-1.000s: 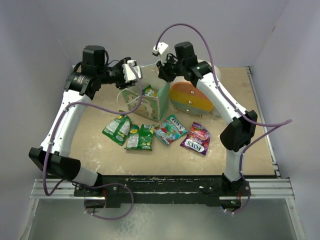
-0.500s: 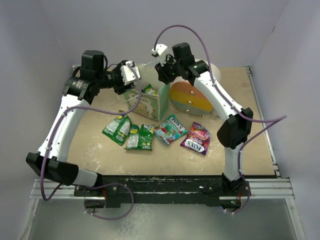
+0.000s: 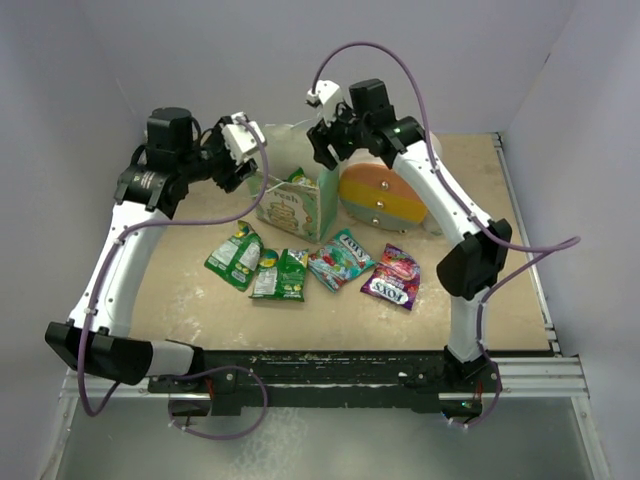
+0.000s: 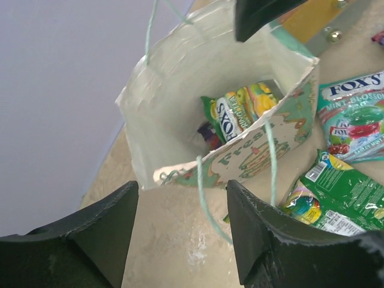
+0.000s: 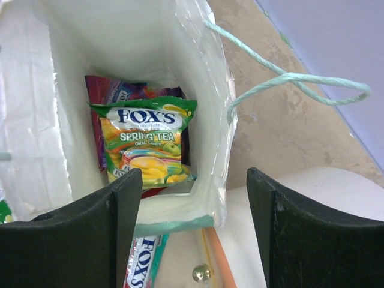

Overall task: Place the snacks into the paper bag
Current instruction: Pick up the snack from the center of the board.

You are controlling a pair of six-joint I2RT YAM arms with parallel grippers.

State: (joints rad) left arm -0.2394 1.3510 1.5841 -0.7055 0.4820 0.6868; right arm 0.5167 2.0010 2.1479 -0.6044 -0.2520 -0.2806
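Four snacks (image 3: 341, 258) lie loose on the table (image 3: 190, 292), two more (image 5: 144, 141) sit inside the one paper bag (image 3: 298, 208), and the left gripper (image 4: 180, 192) and right gripper (image 5: 195, 180) both gape empty.

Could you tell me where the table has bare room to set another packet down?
Bare: the strip between the row of snacks and the table's near edge, and the back right corner beyond the drawer unit. Crowded: around the paper bag, with the left gripper and right gripper close by it.
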